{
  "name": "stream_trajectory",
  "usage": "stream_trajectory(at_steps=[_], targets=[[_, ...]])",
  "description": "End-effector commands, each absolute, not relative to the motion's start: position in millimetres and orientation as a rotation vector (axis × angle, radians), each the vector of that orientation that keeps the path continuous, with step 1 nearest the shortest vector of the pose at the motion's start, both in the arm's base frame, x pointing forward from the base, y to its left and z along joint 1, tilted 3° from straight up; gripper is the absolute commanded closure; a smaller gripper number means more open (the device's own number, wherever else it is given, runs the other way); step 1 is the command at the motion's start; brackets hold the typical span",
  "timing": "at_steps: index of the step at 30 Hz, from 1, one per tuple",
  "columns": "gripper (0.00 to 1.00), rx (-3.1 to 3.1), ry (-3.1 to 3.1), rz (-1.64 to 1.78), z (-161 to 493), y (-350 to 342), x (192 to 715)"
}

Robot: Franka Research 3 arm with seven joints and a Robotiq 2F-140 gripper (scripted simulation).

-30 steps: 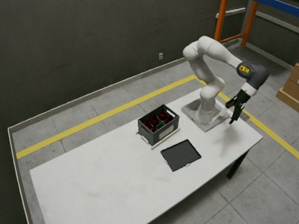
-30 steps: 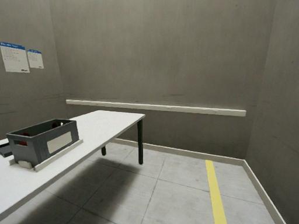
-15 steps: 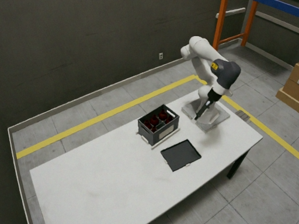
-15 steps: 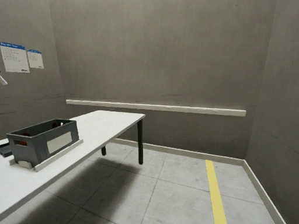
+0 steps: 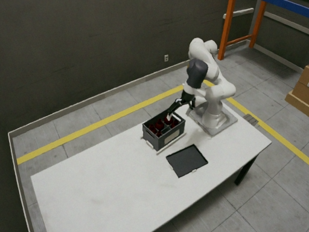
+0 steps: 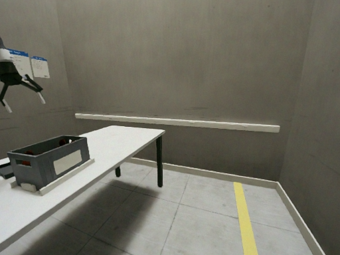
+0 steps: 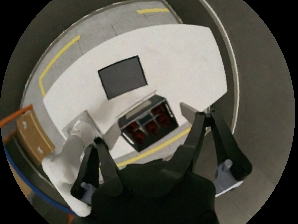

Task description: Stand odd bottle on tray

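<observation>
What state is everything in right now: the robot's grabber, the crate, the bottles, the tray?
Gripper: open, raised above the crate, holding nothing.
Crate: upright on the table, open-topped.
Bottles: in the crate; their necks are too small to compare.
Tray: flat on the table, no bottle on it.

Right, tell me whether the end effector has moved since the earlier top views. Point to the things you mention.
Yes: the end effector [image 5: 181, 109] [image 6: 24, 107] [image 7: 148, 119] has swung from beside the arm's base [image 5: 232, 119] toward the crate [image 5: 149, 138].
</observation>
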State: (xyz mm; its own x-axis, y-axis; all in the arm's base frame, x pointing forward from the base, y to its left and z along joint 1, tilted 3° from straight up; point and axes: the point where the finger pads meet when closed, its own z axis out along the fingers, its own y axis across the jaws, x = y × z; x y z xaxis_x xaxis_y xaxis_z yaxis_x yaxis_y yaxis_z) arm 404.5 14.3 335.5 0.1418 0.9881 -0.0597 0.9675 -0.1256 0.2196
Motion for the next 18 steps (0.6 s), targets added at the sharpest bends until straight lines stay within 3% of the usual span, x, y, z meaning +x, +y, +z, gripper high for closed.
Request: stream_trajectory(at_steps=[1,18], targets=[[0.0,2.31,1.843,0.155,326,-11,416],[0.0,2.863,1.381,0.047,219,-171,405]])
